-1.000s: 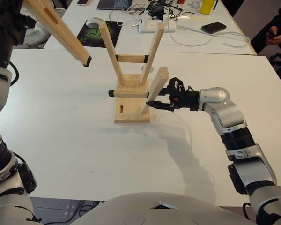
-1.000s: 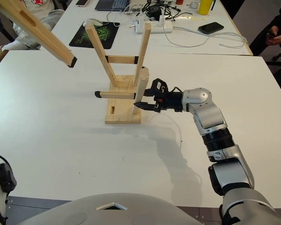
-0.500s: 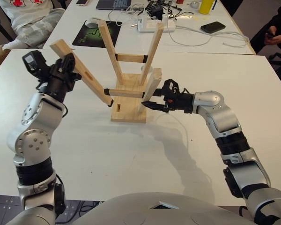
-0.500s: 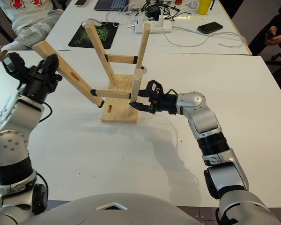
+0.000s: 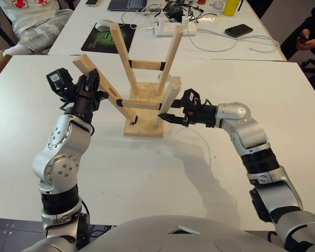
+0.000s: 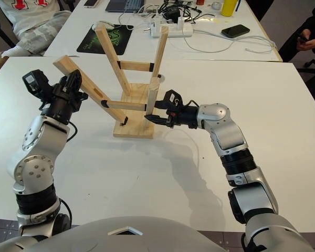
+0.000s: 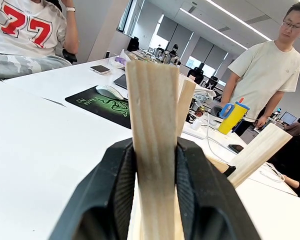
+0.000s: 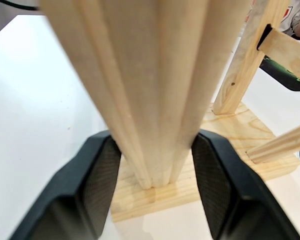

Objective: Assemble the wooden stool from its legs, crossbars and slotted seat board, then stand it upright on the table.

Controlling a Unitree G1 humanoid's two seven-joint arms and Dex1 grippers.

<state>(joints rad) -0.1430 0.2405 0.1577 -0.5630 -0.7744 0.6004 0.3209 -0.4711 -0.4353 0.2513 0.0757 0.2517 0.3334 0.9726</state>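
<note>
My left arm was bent sharply at the elbow, forearm raised over the left half of the table, and my left gripper was clamped on the tilted leg partway down, both pads pressed flat on the wood. That leg slanted from high on the left down to the near left corner of the seat board. The board lay flat, just short of the middle of the table's far edge.

My right arm came in from the near right, elbow crooked outward and wrist level. My right gripper pointed left and was closed low on the near-right leg, a pad on either side. That leg stood at the board's near right corner, leaning a little to the right.

Two back legs rose from the board's far side and spread apart towards the top, with the upper crossbar joining them. The lower crossbar ran level from the tilted leg across to the near-right leg; I couldn't tell how deep its ends sat
</note>
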